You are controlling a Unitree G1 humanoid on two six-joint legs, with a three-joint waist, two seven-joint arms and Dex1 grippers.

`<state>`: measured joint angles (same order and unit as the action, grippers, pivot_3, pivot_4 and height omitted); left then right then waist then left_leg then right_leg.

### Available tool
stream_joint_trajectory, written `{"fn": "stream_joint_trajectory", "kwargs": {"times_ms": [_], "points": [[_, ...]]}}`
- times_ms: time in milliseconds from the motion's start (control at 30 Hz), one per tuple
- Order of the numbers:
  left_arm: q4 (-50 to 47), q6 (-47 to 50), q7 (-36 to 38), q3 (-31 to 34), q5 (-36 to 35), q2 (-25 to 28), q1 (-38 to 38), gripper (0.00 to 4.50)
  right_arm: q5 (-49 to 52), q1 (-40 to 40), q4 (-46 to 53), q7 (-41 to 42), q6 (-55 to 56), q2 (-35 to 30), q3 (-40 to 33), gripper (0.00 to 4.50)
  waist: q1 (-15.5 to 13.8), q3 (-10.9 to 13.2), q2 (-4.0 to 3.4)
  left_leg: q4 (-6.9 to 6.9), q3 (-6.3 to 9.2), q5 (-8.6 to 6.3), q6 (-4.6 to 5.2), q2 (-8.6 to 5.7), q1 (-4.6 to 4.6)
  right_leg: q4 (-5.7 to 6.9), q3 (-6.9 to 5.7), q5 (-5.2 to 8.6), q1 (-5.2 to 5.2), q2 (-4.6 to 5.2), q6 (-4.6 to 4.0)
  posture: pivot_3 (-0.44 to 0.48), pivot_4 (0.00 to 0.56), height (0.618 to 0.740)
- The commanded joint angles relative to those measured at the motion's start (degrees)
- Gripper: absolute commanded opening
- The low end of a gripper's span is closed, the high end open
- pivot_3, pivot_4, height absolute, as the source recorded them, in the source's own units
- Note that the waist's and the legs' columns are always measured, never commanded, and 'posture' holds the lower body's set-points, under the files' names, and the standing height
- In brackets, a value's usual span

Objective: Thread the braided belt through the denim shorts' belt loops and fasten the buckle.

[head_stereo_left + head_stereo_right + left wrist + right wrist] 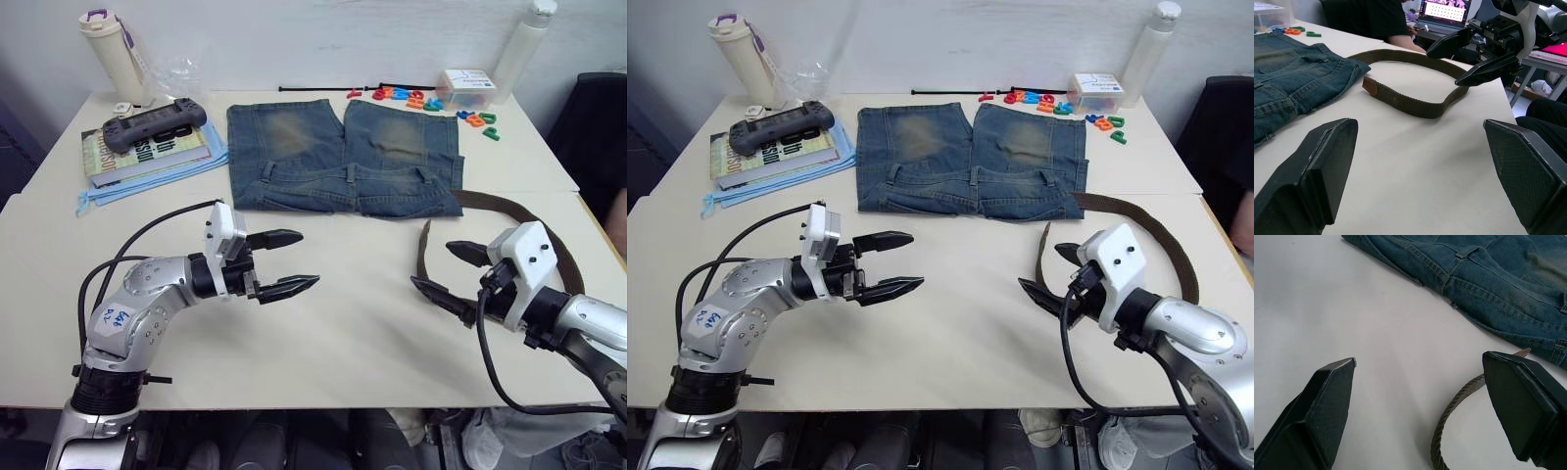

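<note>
Hovering empty above the table (pixel 323 352), both grippers spread wide, belt not yet threaded.

Nearest: left gripper (pixel 284 262) held low over bare tabletop, forearm level, fingers well apart and pointing toward the robot's right; right gripper (pixel 439 270) opposite, fingers likewise parted and pointing left, clasping nothing, poised just beside the near bend of the braided belt (pixel 529 215). Judged a ready stance for a first pick-up. Belt lying loose in a curve at the robot's right, one end touching the waistband corner of the denim shorts (pixel 343 157); buckle not made out. Shorts spread flat farther back, waistband toward the robot, presumably to present the belt loops (pixel 350 175). Beyond: game controller (pixel 155 124) on books, coloured letters (pixel 411 99), two bottles.
</note>
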<state>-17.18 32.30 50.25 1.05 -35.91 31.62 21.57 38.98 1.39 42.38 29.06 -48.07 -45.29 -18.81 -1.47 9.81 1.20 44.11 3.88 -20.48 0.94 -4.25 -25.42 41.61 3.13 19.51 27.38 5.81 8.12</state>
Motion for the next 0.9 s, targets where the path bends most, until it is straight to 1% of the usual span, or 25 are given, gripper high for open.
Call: {"fn": "stream_joint_trajectory", "kwargs": {"times_ms": [33,267,400,533,600,667,900], "points": [[-1.69,-0.31,-0.57,0.75,-0.56,-0.30,0.36,4.50,-0.49,0.87,0.27,-0.59,0.48,-0.26,-0.30,4.45,0.00,0.00,0.00,0.00,0.00,0.00,0.00,0.00,0.00,0.00,0.00,0.00,0.00,0.00,0.00,0.000,0.150,0.654],[-1.23,-0.50,-0.93,0.55,-0.41,-0.84,0.34,4.50,-1.72,1.27,-0.36,-2.44,-0.18,0.23,1.44,4.45,0.00,0.00,0.00,0.00,0.01,0.00,0.00,0.00,-0.01,-0.01,-0.01,0.00,0.00,0.00,0.00,0.000,0.150,0.654],[-1.15,-0.49,-0.90,0.56,-0.34,-0.85,0.34,4.50,-3.91,2.09,-2.17,-5.17,-3.10,0.18,4.44,4.45,0.05,0.00,0.00,0.00,0.02,0.01,-0.01,0.00,0.00,-0.01,-0.01,0.00,0.00,0.00,0.00,0.000,0.150,0.654],[-1.03,-0.60,-0.85,0.55,-0.16,-0.91,0.27,4.50,-6.50,4.80,-5.20,-10.73,-8.28,2.83,8.71,4.45,0.09,0.00,-0.01,-0.02,0.03,0.01,-0.03,-0.01,-0.01,-0.01,-0.01,0.00,0.02,0.00,-0.01,0.000,0.150,0.654],[-1.12,-0.56,-0.91,0.60,-0.20,-0.97,0.22,4.50,-8.21,6.26,-6.62,-13.12,-9.81,4.50,10.54,4.45,0.11,0.00,-0.01,-0.02,0.03,0.20,-0.35,-0.01,-0.01,-0.01,0.00,0.00,0.03,0.00,-0.02,0.000,0.150,0.654],[-1.20,-0.51,-1.02,0.63,-0.25,-1.08,0.20,4.50,-8.86,7.72,-7.19,-14.57,-11.47,6.25,11.92,4.45,0.06,0.01,-0.02,-0.03,0.03,0.21,-0.37,-0.01,-0.04,0.01,-0.01,0.00,0.06,0.00,-0.02,0.000,0.150,0.654],[-1.35,-0.43,-1.23,0.54,-0.34,-1.33,0.11,4.50,-11.55,12.37,-10.65,-20.79,-18.01,12.65,13.20,4.45,0.11,0.01,-0.03,-0.04,0.08,0.21,-0.38,-0.02,-0.07,0.02,-0.05,0.01,0.09,0.00,-0.03,0.000,0.150,0.654]]}}
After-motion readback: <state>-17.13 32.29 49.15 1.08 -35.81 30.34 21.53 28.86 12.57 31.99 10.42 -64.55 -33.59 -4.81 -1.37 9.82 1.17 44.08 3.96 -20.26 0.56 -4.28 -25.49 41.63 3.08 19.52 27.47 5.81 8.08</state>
